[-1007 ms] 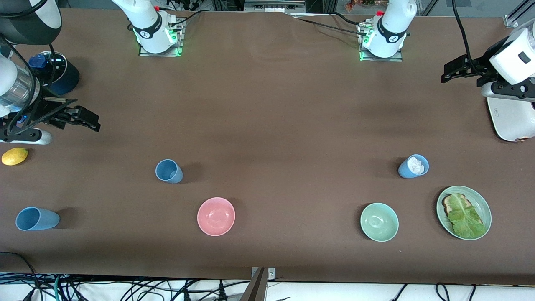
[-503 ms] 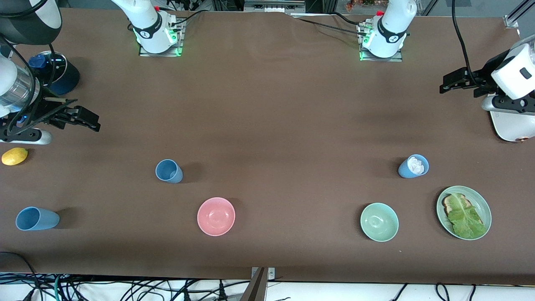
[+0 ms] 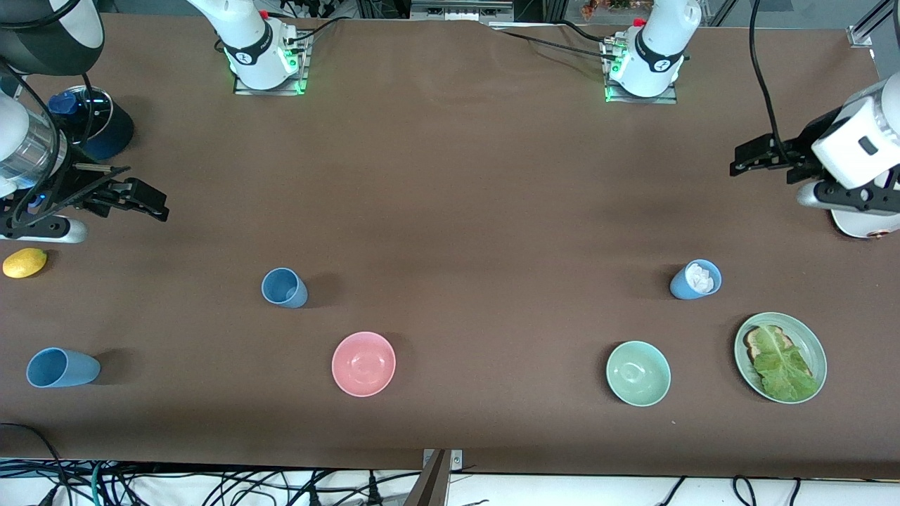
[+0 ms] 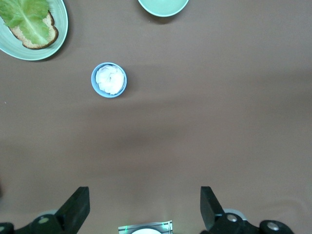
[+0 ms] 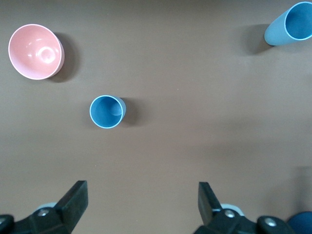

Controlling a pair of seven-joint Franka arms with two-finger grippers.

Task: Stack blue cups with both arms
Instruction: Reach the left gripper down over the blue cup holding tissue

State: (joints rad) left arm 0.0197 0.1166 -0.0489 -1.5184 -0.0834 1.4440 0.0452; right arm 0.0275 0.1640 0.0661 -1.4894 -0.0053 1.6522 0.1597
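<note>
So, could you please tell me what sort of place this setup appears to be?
Most likely a robotics lab: two bolted-down arms, the left arm and the right arm, share a brown table with loose cables trailing off its edge and staged tableware, such as a pink bowl.

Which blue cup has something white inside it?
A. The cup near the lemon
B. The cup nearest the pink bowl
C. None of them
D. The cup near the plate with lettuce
D. The cup beside the plate holds a crumpled white thing, seen also in the left wrist view; the other two cups look empty.
</note>
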